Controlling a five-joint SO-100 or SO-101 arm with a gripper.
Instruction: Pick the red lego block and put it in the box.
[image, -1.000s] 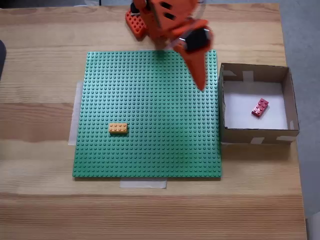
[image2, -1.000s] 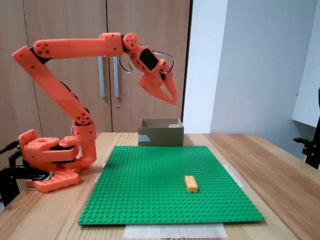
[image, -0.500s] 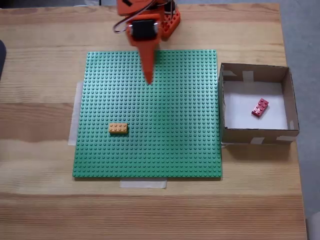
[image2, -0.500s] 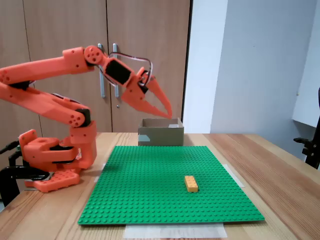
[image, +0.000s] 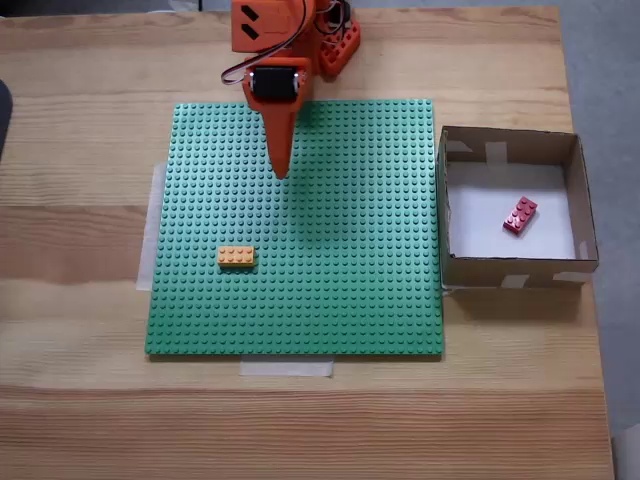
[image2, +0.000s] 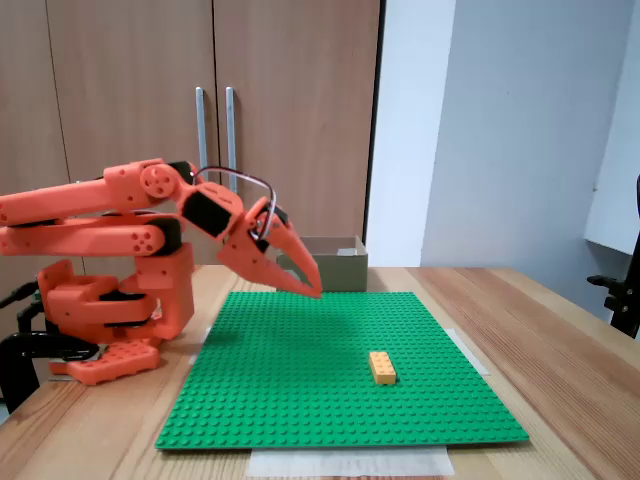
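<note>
The red lego block (image: 519, 214) lies loose on the white floor of the box (image: 442, 200), which stands right of the green baseplate in the top-down fixed view. From the side, the box (image2: 322, 270) stands at the far end of the plate, its inside hidden. My orange gripper (image: 281, 170) hangs shut and empty over the plate's far part, well left of the box. In the side fixed view the gripper (image2: 314, 292) points down toward the plate, just above it.
A green studded baseplate (image: 340, 290) (image2: 300, 390) is taped to the wooden table. An orange-yellow brick (image: 236, 257) (image2: 381, 367) sits on it toward the near side. The arm's base (image2: 100, 320) stands at the table's far edge.
The arm has swung away from the box side toward the plate's middle, folded back and lowered; the gripper tip now sits close above the plate. The red block stays in the box.
</note>
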